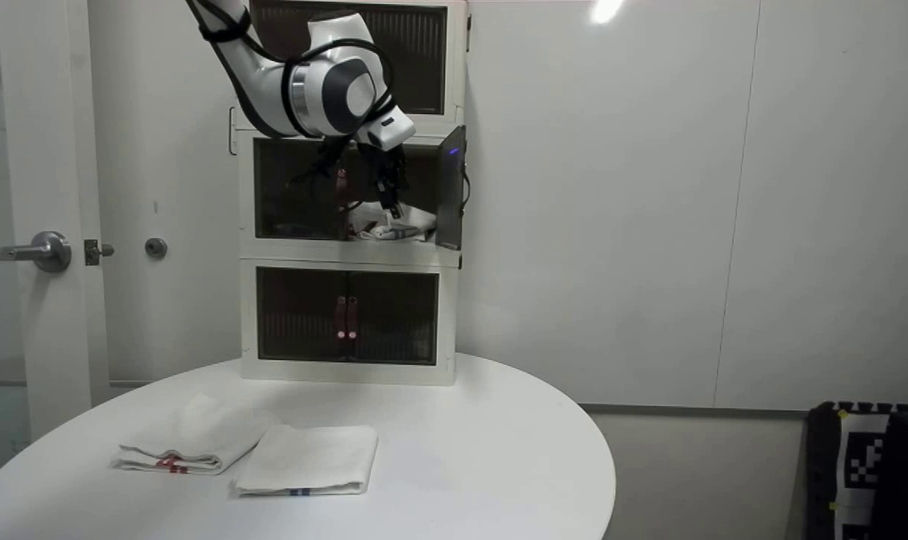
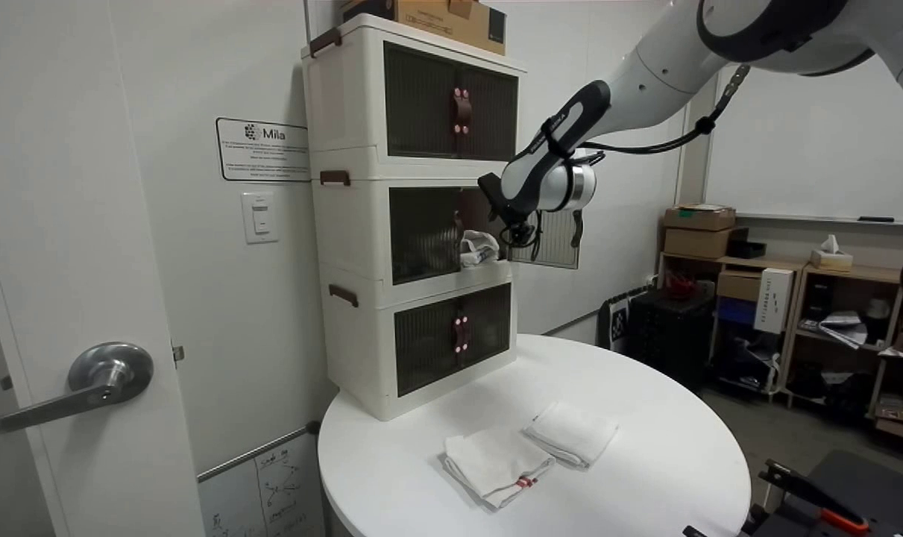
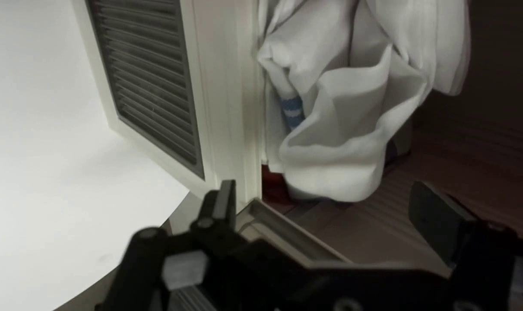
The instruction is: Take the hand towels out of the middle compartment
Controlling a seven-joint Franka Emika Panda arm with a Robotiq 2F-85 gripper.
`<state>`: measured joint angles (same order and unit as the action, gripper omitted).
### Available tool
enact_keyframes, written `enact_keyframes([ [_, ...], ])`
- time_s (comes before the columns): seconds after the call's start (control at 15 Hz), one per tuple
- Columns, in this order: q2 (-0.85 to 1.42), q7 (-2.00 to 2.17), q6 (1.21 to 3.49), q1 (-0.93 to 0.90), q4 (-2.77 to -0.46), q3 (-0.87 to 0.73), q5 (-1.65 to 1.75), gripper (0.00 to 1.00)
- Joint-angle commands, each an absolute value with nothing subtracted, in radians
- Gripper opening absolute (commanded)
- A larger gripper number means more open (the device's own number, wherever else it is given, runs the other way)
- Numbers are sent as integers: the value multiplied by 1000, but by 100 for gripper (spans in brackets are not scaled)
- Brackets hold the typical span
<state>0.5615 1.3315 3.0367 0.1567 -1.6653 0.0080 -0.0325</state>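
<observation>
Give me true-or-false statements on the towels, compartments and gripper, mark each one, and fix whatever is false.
1. A red-striped towel lies folded on the table. True.
2. Three folded towels lie there. False: just two, counting the blue-marked towel.
3. The gripper is open. True.
4. White toweling lies in the middle compartment. True.
5. Both middle doors are shut. False: one door stands open.
6. The lowest doors hang open. False: the bottom compartment is closed.
</observation>
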Motion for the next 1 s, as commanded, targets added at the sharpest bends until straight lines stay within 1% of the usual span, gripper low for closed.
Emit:
enact_keyframes([
  [0.0,659,1195,3015,199,-1514,61,-173,100],
  [0.4,751,1083,2978,185,-1382,46,-299,100],
  [0.8,825,1056,2912,178,-1276,26,-337,100],
  [0.87,836,1058,2901,176,-1262,20,-337,91],
  [0.93,853,1061,2891,174,-1240,13,-336,74],
])
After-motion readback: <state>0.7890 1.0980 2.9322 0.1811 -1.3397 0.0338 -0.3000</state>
